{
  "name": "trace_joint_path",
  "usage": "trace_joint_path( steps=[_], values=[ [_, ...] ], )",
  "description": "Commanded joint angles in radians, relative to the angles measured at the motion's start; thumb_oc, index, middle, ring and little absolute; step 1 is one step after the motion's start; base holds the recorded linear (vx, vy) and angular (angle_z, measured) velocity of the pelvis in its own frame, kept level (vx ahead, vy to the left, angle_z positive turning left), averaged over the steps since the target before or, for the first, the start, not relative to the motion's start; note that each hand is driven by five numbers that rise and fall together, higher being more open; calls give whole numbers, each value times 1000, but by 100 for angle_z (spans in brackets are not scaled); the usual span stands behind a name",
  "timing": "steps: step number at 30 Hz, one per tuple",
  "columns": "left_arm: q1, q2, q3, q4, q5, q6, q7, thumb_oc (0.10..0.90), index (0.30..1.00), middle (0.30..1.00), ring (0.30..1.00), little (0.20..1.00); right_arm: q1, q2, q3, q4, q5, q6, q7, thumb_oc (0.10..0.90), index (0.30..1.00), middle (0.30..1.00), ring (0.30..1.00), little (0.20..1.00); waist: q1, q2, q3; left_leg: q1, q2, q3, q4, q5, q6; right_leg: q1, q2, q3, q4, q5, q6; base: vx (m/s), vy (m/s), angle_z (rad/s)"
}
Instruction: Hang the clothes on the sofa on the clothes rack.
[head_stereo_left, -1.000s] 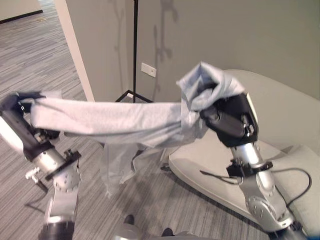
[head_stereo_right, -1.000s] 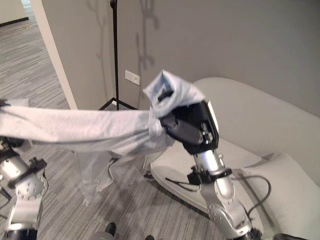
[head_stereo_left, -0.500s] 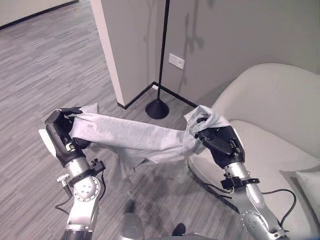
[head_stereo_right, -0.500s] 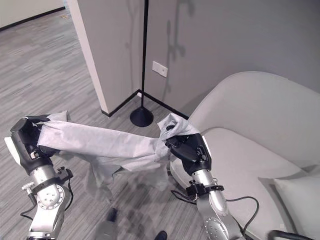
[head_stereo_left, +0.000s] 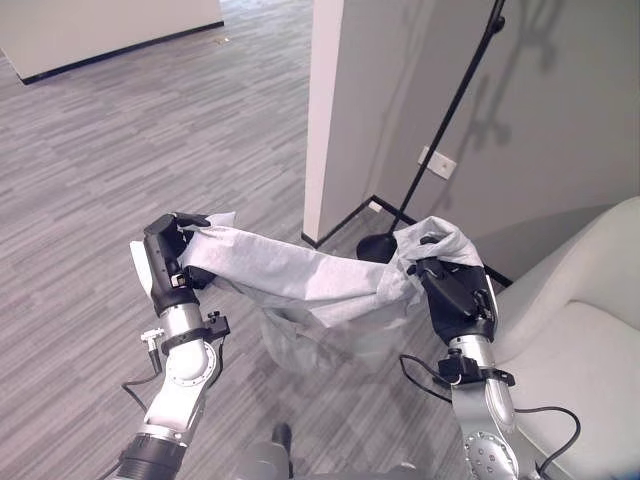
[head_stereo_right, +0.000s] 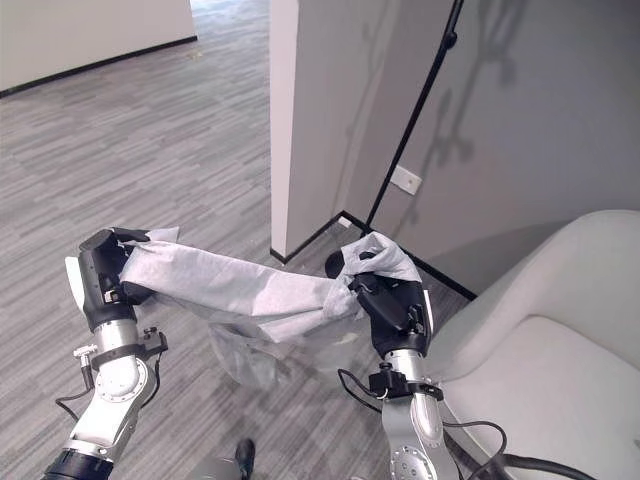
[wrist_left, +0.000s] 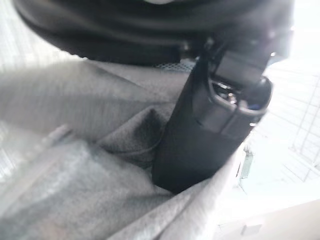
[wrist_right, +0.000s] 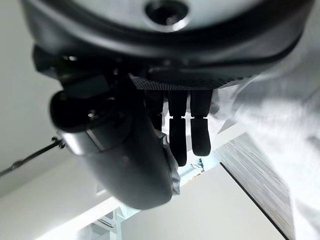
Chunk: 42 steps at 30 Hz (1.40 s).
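Both hands, left hand (head_stereo_left: 167, 258) and right hand (head_stereo_left: 455, 295), pinch the grey garment (head_stereo_left: 300, 282) mid-frame with curled fingers; next, carry it to the rack (head_stereo_left: 440, 125) upper right.

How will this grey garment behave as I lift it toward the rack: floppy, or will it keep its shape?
Likely floppy: the garment sags between the left hand and right hand, and loose cloth hangs below. Probably light, since both hands hold it out at arm's length. The dangling part may catch on the rack, so lift high.
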Motion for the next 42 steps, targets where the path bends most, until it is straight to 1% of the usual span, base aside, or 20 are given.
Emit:
trace_joint_path(
  steps=[1, 2, 3, 7, 9, 10, 12, 14, 16, 17, 19, 20, 23, 26, 27, 29, 32, 37, 40, 42],
  values=[
    [-57, 25, -25, -131, 14, -78, -84, 400, 300, 300, 300, 300, -91, -46, -96, -80, -48, -110, 2, 400, 300, 300, 300, 300, -52, -12, -30, 38, 33, 44, -47, -42, -65, -15, 85, -10, -197, 123, 29, 221, 72, -6],
    [-65, 12, -32, -114, -2, -72, -94, 400, 300, 300, 300, 300, -92, -48, -104, -78, -62, -119, -3, 400, 300, 300, 300, 300, -81, -28, -15, 87, 6, 22, -76, -57, -65, -81, 166, 14, -289, 150, 37, 239, 43, 8],
    [-64, 4, -34, -109, -7, -76, -103, 400, 300, 300, 300, 300, -87, -49, -107, -79, -68, -116, -6, 400, 300, 300, 300, 300, -90, -33, -13, 108, -4, 14, -88, -67, -66, -89, 189, 30, -345, 166, 45, 334, 47, 9],
    [-77, -5, -53, -83, -2, -68, -125, 400, 300, 300, 300, 300, -66, -46, -120, -112, -107, -122, -19, 400, 300, 300, 300, 300, -142, -51, -10, 195, -17, -23, -110, -128, -72, -147, 203, 48, -498, 253, 72, 341, -17, 34],
    [-72, -4, -55, -84, 4, -66, -130, 400, 300, 300, 300, 300, -48, -46, -127, -129, -126, -122, -22, 400, 300, 300, 300, 300, -150, -51, -13, 215, -19, -32, -100, -150, -70, -122, 201, 30, -506, 244, 65, 406, -26, 33],
    [-55, -19, -59, -75, 8, -68, -138, 400, 300, 300, 300, 300, -14, -48, -141, -159, -150, -126, -18, 400, 300, 300, 300, 300, -168, -36, -52, 273, -3, -18, -72, -216, -72, -79, 227, 17, -474, 196, 24, 414, -17, 25],
    [-36, -32, -59, -78, -2, -71, -146, 400, 300, 300, 300, 300, -8, -52, -149, -168, -158, -132, -16, 400, 300, 300, 300, 300, -180, -21, -80, 286, 10, -12, -45, -241, -82, -49, 248, 17, -478, 179, 16, 495, -39, 11],
    [-31, -43, -60, -55, -36, -81, -149, 400, 300, 300, 300, 300, -19, -58, -150, -183, -164, -139, -28, 400, 300, 300, 300, 300, -191, 4, -102, 246, 34, 18, 97, -184, -123, -1, 275, 24, -511, 171, 5, 414, -84, 5],
    [-43, -18, -56, -51, -31, -89, -150, 400, 300, 300, 300, 300, -56, -85, -156, -226, -201, -150, -37, 400, 300, 300, 300, 300, -186, 4, -92, 113, 86, 45, 393, 1, -187, 42, 299, 50, -552, 166, -31, 234, -141, -4],
    [-47, -10, -55, -51, -34, -95, -152, 400, 300, 300, 300, 300, -75, -101, -153, -228, -221, -151, -45, 400, 300, 300, 300, 300, -176, -14, -85, 36, 84, 37, 518, 41, -183, 56, 294, 62, -573, 172, -44, 165, -139, -6],
    [-64, 0, -54, -58, -27, -97, -137, 400, 300, 300, 300, 300, -112, -119, -158, -249, -267, -159, -84, 400, 300, 300, 300, 300, -146, -45, -56, -106, 90, 60, 645, 15, -146, 100, 283, 101, -602, 162, -54, 233, -64, -45],
    [-67, 1, -49, -55, -13, -97, -120, 400, 300, 300, 300, 300, -120, -122, -156, -268, -281, -167, -98, 400, 300, 300, 300, 300, -132, -49, -46, -164, 92, 70, 614, -29, -130, 128, 282, 130, -615, 152, -45, 291, 91, -83],
    [-58, 10, -46, -60, 37, -95, -110, 400, 300, 300, 300, 300, -151, -129, -162, -283, -383, -157, -143, 400, 300, 300, 300, 300, -92, -36, -50, -205, 68, 48, 329, -45, -96, 166, 279, 199, -626, 129, -16, 347, 191, -83],
    [-50, 9, -53, -59, 54, -101, -107, 400, 300, 300, 300, 300, -169, -112, -177, -267, -475, -148, -221, 400, 300, 300, 300, 300, -40, -4, -45, -269, 23, -62, 2, 114, -117, 256, 328, 273, -638, 77, -24, 464, 185, -87],
    [-70, 11, -57, -53, 90, -86, -74, 400, 300, 300, 300, 300, -179, -104, -197, -244, -509, -145, -279, 400, 300, 300, 300, 300, -32, 0, -47, -272, 21, -60, -11, 149, -121, 295, 336, 305, -617, 42, -27, 330, 123, -115],
    [-72, 10, -59, -52, 93, -86, -71, 400, 300, 300, 300, 300, -180, -104, -197, -244, -512, -144, -282, 400, 300, 300, 300, 300, -27, -1, -46, -273, 21, -56, -6, 145, -121, 294, 335, 309, -613, 40, -27, 227, 126, -76],
    [-86, 38, -29, -50, 171, -78, -24, 400, 300, 300, 300, 300, -180, -82, -225, -255, -581, -126, -290, 400, 300, 300, 300, 300, -32, 1, -115, -176, 3, -40, -8, 135, -75, 278, 295, 329, -450, 5, 11, 452, 280, -60],
    [-178, 91, 16, -78, 288, -40, 55, 400, 300, 300, 300, 300, -285, -72, -185, -206, -663, -94, -298, 400, 300, 300, 300, 300, -44, 24, -123, -2, -10, 4, -46, 55, -14, 139, 192, 256, -49, 159, 70, 311, 190, -69],
    [-205, 96, 38, -77, 337, -39, 76, 400, 300, 300, 300, 300, -301, -63, -183, -206, -665, -99, -299, 400, 300, 300, 300, 300, -50, 27, -121, 40, -16, 7, -58, 34, -7, 100, 150, 211, -20, 168, 73, 195, 22, 7],
    [-237, 106, 54, -76, 381, -37, 104, 400, 300, 300, 300, 300, -333, -72, -185, -195, -647, -107, -286, 400, 300, 300, 300, 300, -59, 31, -127, 70, -14, -19, -72, 15, -15, 55, 143, 195, -99, 141, 56, 279, -116, 27]
  ],
)
